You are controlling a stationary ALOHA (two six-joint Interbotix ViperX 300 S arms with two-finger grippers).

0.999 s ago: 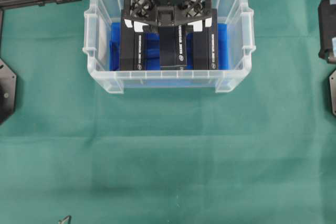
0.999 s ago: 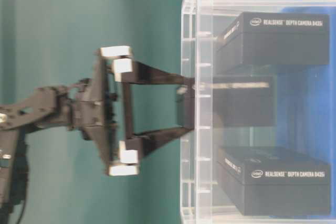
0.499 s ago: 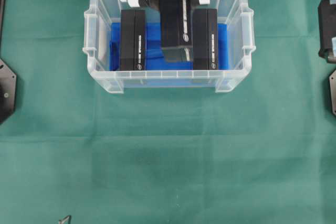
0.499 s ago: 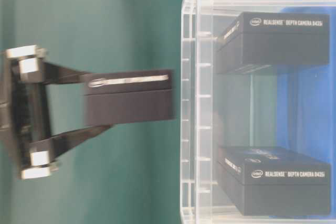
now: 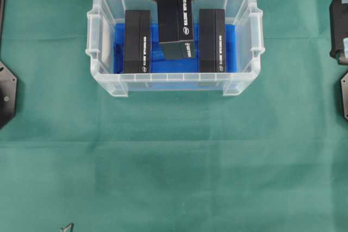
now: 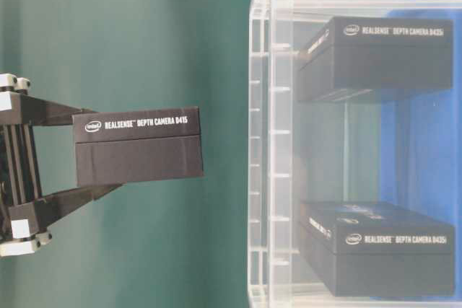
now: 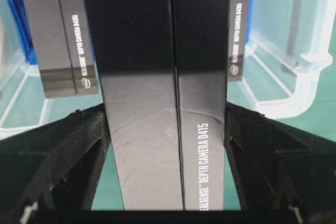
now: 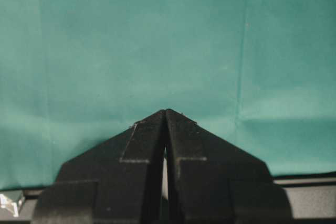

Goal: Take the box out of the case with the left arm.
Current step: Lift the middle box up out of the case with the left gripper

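My left gripper [image 7: 165, 129] is shut on a black box [image 7: 165, 103] lettered "REALSENSE DEPTH CAMERA D415", one black finger [image 7: 86, 135] pressed on each long side. In the table-level view, which is turned on its side, the box [image 6: 137, 149] and gripper [image 6: 90, 153] hang clear of the rim of the clear case [image 6: 271, 142]. From overhead the held box [image 5: 175, 17] floats over the middle of the case [image 5: 174, 77]. My right gripper [image 8: 166, 113] is shut and empty over green cloth.
Two more black boxes [image 5: 137, 41] [image 5: 212, 39] lie at the left and right of the case on its blue sheet [image 5: 155, 52], a gap between them. Green cloth [image 5: 174, 161] covers the table. Black arm bases [image 5: 6, 88] [image 5: 343, 93] sit at both side edges.
The left gripper has risen with the middle box, from down between the other two boxes to fully above the case rim. The other two boxes and the right arm stayed put.
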